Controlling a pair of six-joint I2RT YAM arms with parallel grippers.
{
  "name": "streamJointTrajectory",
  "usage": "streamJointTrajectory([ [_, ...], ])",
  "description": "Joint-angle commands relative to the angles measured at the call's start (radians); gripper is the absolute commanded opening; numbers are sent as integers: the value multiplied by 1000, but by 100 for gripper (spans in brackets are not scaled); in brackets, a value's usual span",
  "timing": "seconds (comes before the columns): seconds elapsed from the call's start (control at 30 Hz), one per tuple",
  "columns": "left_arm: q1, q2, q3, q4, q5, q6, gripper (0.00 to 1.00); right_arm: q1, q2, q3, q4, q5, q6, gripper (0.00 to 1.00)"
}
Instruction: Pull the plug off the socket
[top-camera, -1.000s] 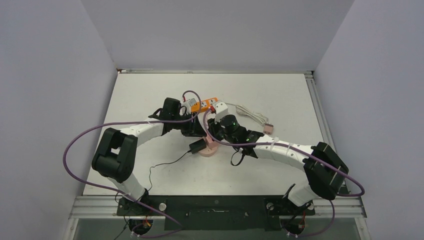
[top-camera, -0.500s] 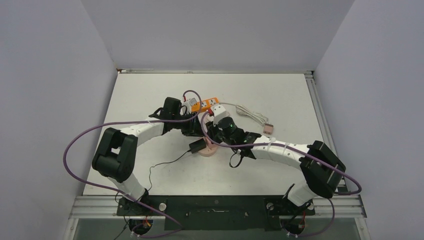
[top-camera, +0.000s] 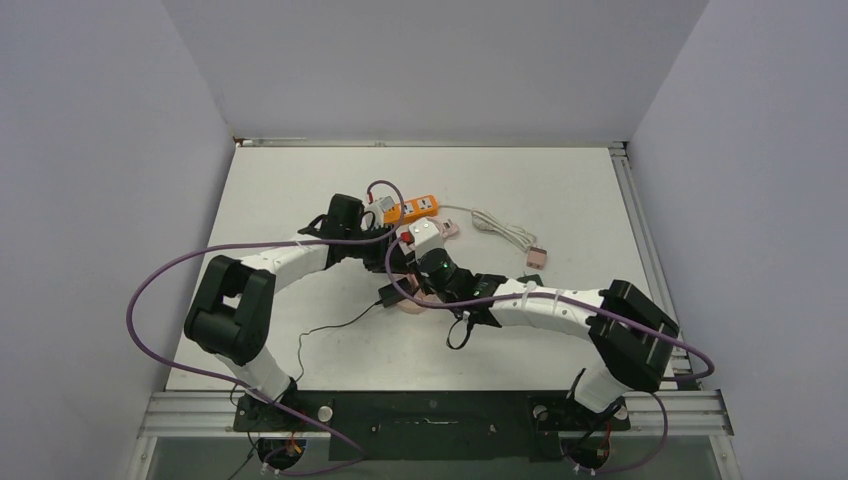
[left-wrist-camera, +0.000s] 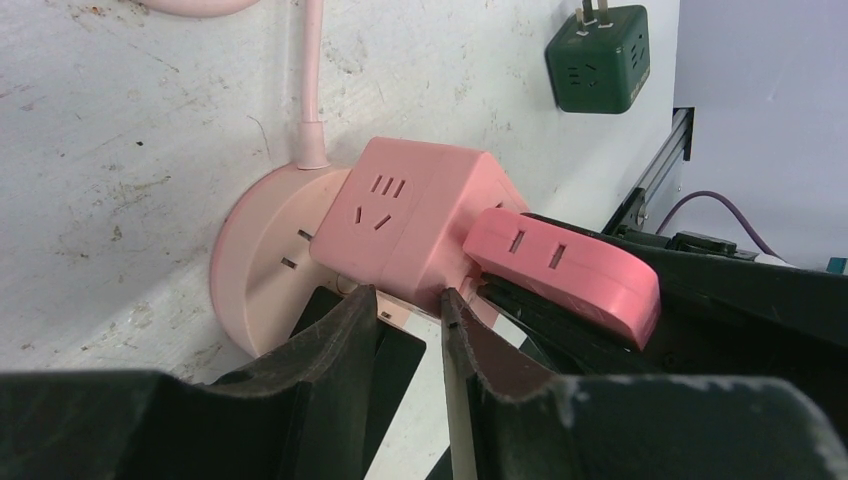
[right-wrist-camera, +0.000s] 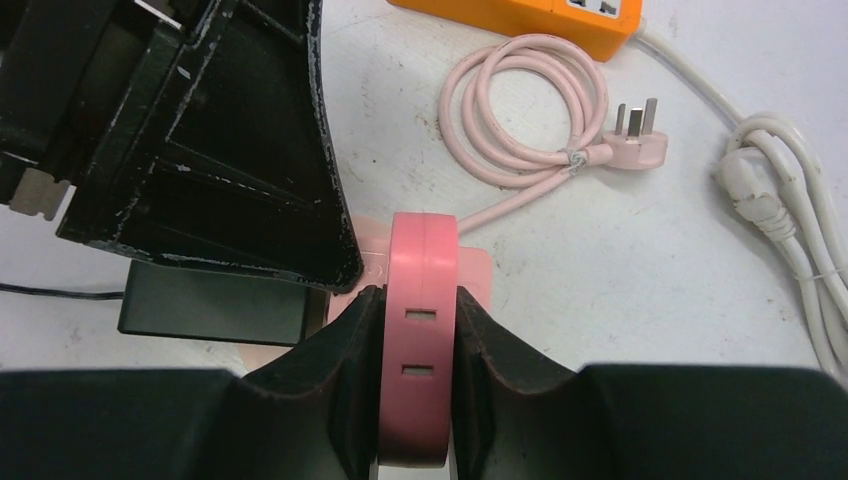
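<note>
Right wrist view has the right gripper (right-wrist-camera: 419, 300) clamped flat on both faces of the pink plug (right-wrist-camera: 422, 250), which runs on toward 12 o'clock into the pink socket cube (right-wrist-camera: 478, 268). A clean pull, I judge, goes straight back along the plug's own line toward 6 o'clock, without twist, while the cube is held steady. Left wrist view puts the left gripper (left-wrist-camera: 408, 300) at the cube's 6 o'clock edge, fingers narrow; whether they actually pinch it cannot be told. There the plug juts from the cube's 4 o'clock side.
</note>
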Motion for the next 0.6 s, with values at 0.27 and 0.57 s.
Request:
streamJointTrajectory([
  [0.27, -16, 53, 30, -61, -104, 50, 24, -45, -18, -1, 23, -108, 74, 5],
  [0.57, -35, 69, 47, -99, -130, 68, 23, -124, -62, -57, 95, -265, 117, 5],
])
